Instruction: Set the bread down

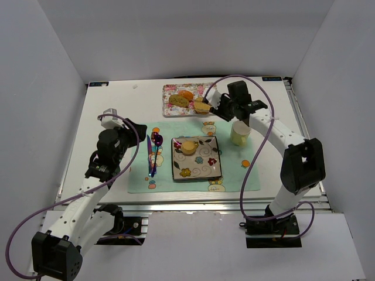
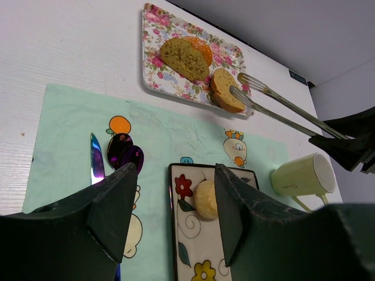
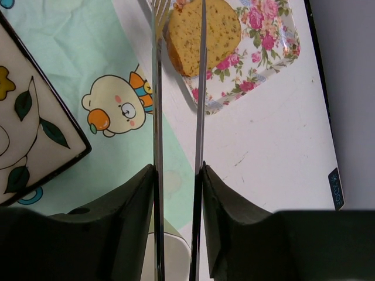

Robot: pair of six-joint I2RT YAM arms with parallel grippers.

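Observation:
Two bread slices lie on a floral tray at the back: a larger one and a smaller one at the tray's near right corner. My right gripper is shut on metal tongs. The tong tips reach the smaller slice; one arm lies beside it and the other crosses it. I cannot tell if they squeeze it. A round bun sits on the flowered square plate. My left gripper is open and empty, left of the plate.
A pale green cup stands right of the plate, under my right arm. A knife and purple spoon lie on the mint placemat, left of the plate. An orange piece lies on the tray.

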